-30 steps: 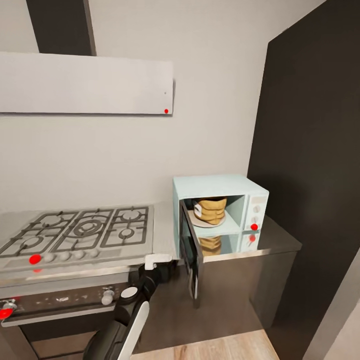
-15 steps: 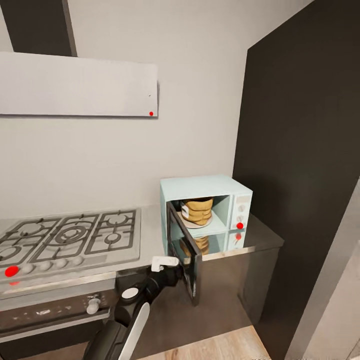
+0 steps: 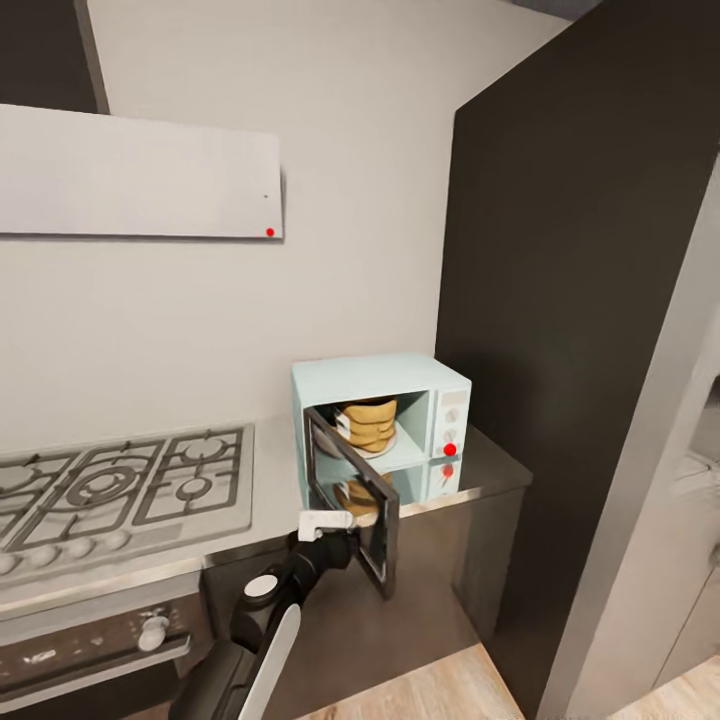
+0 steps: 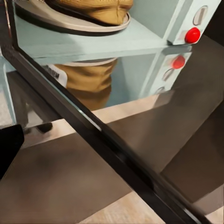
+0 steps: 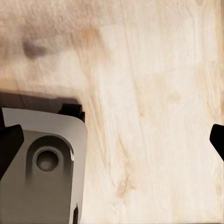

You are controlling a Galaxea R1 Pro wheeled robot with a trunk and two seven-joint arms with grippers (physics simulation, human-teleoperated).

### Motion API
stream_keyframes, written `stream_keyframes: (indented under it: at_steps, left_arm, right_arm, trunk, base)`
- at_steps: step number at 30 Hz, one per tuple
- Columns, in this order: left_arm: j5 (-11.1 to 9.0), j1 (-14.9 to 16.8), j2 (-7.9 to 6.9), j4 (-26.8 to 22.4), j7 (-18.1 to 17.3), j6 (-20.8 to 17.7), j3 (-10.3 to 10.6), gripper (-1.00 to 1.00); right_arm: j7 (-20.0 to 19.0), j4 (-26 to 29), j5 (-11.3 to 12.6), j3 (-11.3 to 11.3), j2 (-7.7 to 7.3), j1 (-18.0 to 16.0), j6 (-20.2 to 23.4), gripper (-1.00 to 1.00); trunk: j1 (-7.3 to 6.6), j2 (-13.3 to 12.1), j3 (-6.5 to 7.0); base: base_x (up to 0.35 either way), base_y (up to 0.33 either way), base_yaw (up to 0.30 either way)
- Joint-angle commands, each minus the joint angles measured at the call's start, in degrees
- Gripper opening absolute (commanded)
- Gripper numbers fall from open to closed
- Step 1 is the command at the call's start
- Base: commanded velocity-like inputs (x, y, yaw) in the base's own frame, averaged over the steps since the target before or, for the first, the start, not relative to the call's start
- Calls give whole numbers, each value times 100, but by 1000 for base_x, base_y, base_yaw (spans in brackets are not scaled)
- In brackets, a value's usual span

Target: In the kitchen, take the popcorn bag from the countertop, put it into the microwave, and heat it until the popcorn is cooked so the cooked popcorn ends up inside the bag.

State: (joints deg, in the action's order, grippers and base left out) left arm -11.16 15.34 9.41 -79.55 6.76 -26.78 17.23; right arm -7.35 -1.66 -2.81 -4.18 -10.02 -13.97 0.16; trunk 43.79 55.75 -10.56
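Head cam: microwave sits on the counter at about 5 o'clock from frame centre, against the wall, dark tall cabinet just beside it at 3 o'clock. Door is swung out partway toward me. Bag is inside the cavity, upright on the round plate; I see its reflection in the glossy surface below. Can't tell if any popcorn is cooked, bag mouth is out of my sight. Red indicator dot on the control panel.

Left gripper is at the door's free edge, at 7 o'clock from the microwave, touching or just beside the door; jaws state I can't tell from here. Left wrist cam looks along the dark door edge into the cavity, bag on the plate and red dot visible, one dark fingertip at the frame edge.

Right wrist cam points at the wood floor; two dark fingertips sit at opposite frame edges, so right jaws are wide apart, holding nothing. Part of my grey base is below it.

Hob at 9 o'clock from the microwave, hood above it.
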Motion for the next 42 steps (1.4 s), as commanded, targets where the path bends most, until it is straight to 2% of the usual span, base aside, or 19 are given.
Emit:
stream_keyframes:
  at_steps: [1, 5, 8, 12, 20, 39, 41, 42]
  left_arm:
    - [-82, 4, -1, -8, 77, -21, 9, 100]
    - [-87, 4, 3, -8, 114, -20, 12, 100]
    - [-82, 4, 0, -8, 140, -13, 280, 100]
    - [-80, 4, 0, -8, 142, -11, 385, 100]
    - [-84, 4, -4, -5, 142, -11, 387, 100]
    - [-97, 4, 0, 3, 154, -2, 351, 100]
    - [-100, 4, -7, 2, 295, -2, 338, 100]
    - [-114, 4, -8, 1, 601, 0, 339, 100]
  right_arm:
    - [-12, -10, -28, -39, -1, -9, 2, 100]
    - [-12, -10, -27, -39, 0, -9, 2, 100]
    - [-12, -10, -20, -33, 0, -9, 2, 100]
    - [-12, -10, -18, -30, 0, -9, 2, 100]
    - [-12, -10, -18, -30, 0, -9, 2, 100]
    - [-12, -10, -18, -30, 0, -9, 2, 100]
    - [-12, -10, -18, -30, -2, -9, 2, 100]
    - [-12, -10, -23, -30, -7, -9, 2, 100]
  trunk:
    - [1, 6, -3]
    - [1, 6, 18]
    - [1, 6, 34]
    - [1, 6, 55]
    - [1, 6, 97]
    - [1, 6, 197]
    - [1, 6, 205]
    - [1, 6, 205]
  base:
    - [0, 0, -194]
    - [0, 0, -194]
    - [0, 0, -195]
    - [0, 0, -199]
    - [10, 0, -200]
    - [171, 0, -200]
    - [119, 0, -143]
    - [102, 0, -27]
